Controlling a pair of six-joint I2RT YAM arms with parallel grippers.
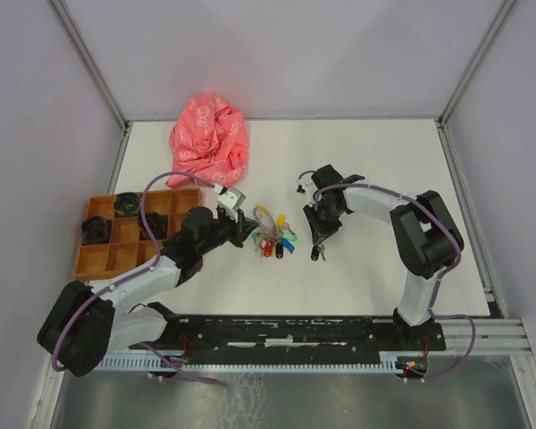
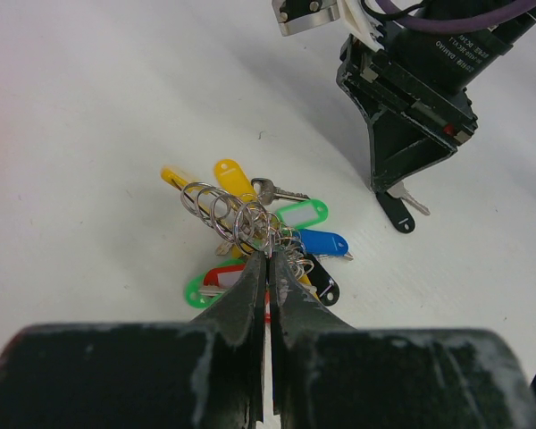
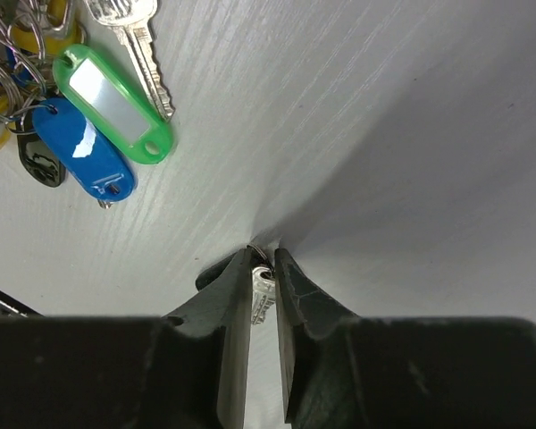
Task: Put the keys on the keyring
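Metal shows between the tips of the right pincer (image 3: 263, 257), which is clamped on the black-headed key (image 2: 398, 213) just to the right of the keyring bundle (image 2: 250, 219). The key lies low against the surface (image 1: 384, 161), black head toward the bundle and silver blade pointing away from it, though the exact line of its long axis is hard to read. Within the bundle a plain silver key (image 3: 134, 40) lies flat, its blade likewise aimed away from the wire rings (image 2: 216, 207), among green, blue, yellow and red plastic tags (image 2: 304, 214). The left pincer (image 2: 270, 255) is closed above those rings at the bundle's left edge, its fingers (image 2: 241, 304) almost meeting. The left arm (image 1: 152, 273) stretches low toward the bundle from the near left. The right arm (image 1: 424, 237) folds well to the right of the bundle and reaches back, its fingers pointing steeply down. The surface is white and matt. An orange tray (image 1: 116, 259) holding black round parts (image 1: 96, 229) stands left of the bundle, beyond the left arm, and a crumpled pink cloth (image 1: 210, 141) lies behind the bundle and to its left. Pale lilac walls (image 1: 277, 54) and metal corner posts (image 1: 89, 63) enclose the space, and a black rail (image 1: 295, 329) runs in front of the bundle by the arm bases.
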